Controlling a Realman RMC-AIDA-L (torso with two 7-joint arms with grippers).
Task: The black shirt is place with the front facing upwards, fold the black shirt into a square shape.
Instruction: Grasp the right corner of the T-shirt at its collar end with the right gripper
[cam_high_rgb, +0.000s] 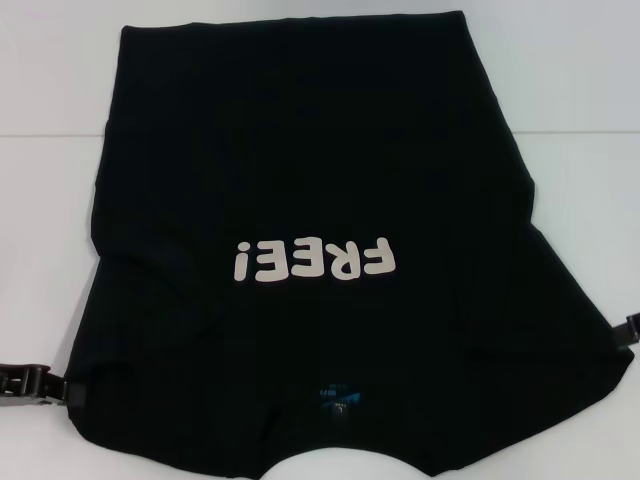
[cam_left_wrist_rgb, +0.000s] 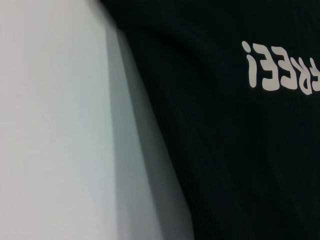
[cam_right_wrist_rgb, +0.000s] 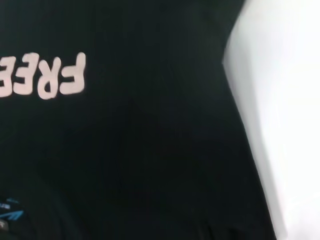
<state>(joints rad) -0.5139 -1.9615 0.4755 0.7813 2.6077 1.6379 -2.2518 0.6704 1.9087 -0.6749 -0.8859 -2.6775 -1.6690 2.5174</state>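
The black shirt (cam_high_rgb: 300, 150) lies spread front-up on the white table (cam_high_rgb: 50, 100), hem at the far side and collar toward me. Its pale "FREE!" lettering (cam_high_rgb: 312, 262) reads upside down, and the blue neck label (cam_high_rgb: 335, 395) sits near the front edge. My left gripper (cam_high_rgb: 30, 385) is at the shirt's near left sleeve edge. My right gripper (cam_high_rgb: 628, 330) shows at the near right sleeve edge, mostly cut off by the frame. The left wrist view shows the shirt (cam_left_wrist_rgb: 225, 150) and lettering (cam_left_wrist_rgb: 280, 70). The right wrist view shows the shirt (cam_right_wrist_rgb: 150, 150), lettering (cam_right_wrist_rgb: 45, 75) and label (cam_right_wrist_rgb: 10, 215).
Bare white table (cam_left_wrist_rgb: 50, 125) borders the shirt on the left, and more table (cam_right_wrist_rgb: 290, 75) lies past its right edge. Nothing else stands on the surface.
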